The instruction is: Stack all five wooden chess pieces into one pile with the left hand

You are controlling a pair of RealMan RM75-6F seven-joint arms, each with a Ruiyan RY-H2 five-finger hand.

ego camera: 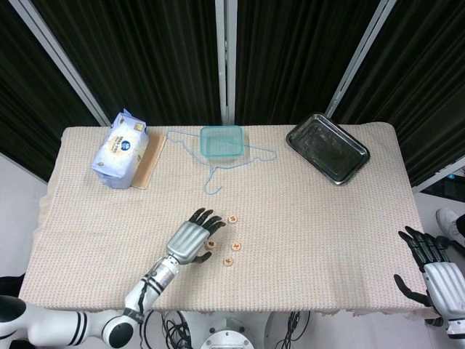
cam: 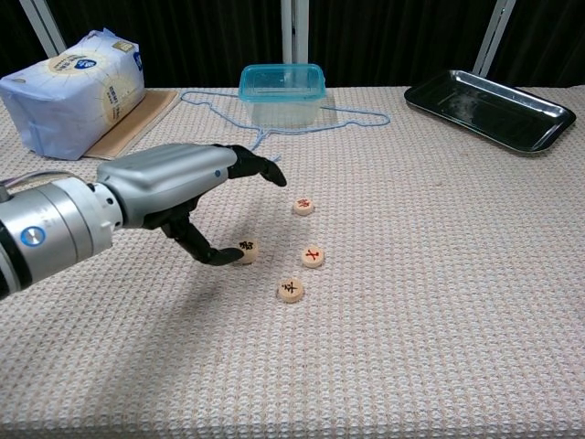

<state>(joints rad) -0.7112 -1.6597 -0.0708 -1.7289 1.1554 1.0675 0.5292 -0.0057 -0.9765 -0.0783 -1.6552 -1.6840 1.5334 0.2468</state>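
Observation:
Four round wooden chess piece spots show on the cloth. One piece [cam: 303,206] [ego camera: 232,219] lies farthest back, one [cam: 313,256] [ego camera: 235,246] in the middle, one [cam: 291,290] [ego camera: 228,261] nearest the front. The leftmost [cam: 245,250] [ego camera: 210,245] looks thicker, maybe two stacked; I cannot tell. My left hand [cam: 174,187] [ego camera: 190,240] hovers just left of it, fingers stretched out above it, thumb tip at its left side, gripping nothing. My right hand [ego camera: 436,280] hangs off the table's front right corner, fingers apart and empty.
At the back stand a blue-lidded plastic box [cam: 281,90], a blue wire hanger [cam: 265,137], a metal tray [cam: 494,108], and a white bag [cam: 78,87] on a thin board. The woven tablecloth [cam: 439,302] covers the whole table.

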